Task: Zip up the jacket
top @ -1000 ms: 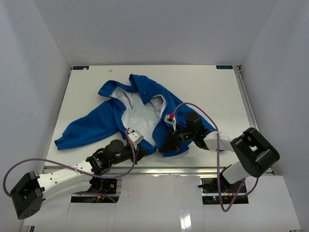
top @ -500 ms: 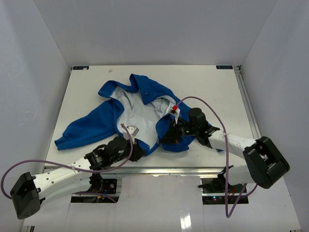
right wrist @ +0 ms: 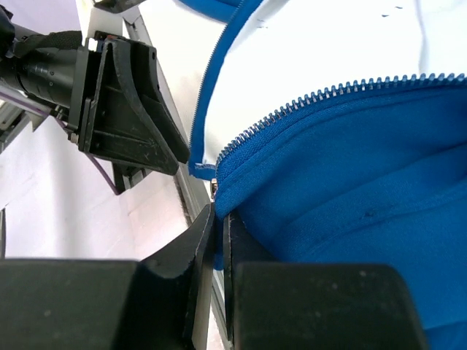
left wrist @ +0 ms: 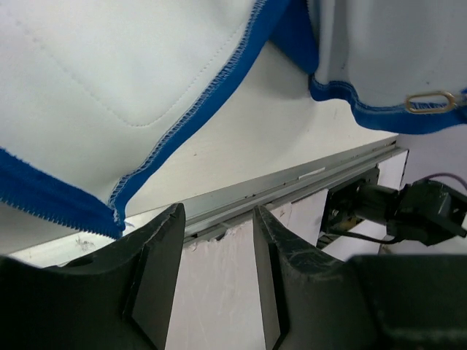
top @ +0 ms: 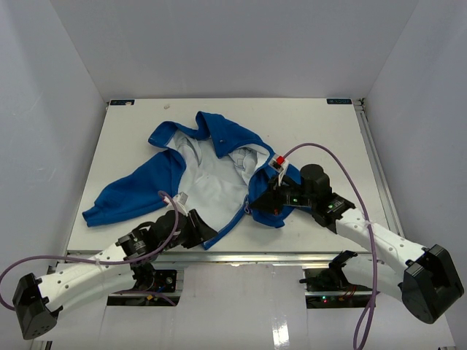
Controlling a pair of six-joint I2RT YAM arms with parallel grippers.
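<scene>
The bright-blue jacket (top: 146,182) lies unzipped on the white table (top: 314,131), with its pale lining facing up. The right gripper (right wrist: 217,219) pinches its lower zipper corner. The left gripper (left wrist: 217,213) stands spread and empty beside the hem.

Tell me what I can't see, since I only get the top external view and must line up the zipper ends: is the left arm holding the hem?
Observer: No. The left fingers stand open with nothing between them; the hem of the jacket lies past their tips, ungripped.
Operator: And the right arm?
Observer: The right fingers are pinched on the blue bottom corner, just below the zipper teeth.
</scene>
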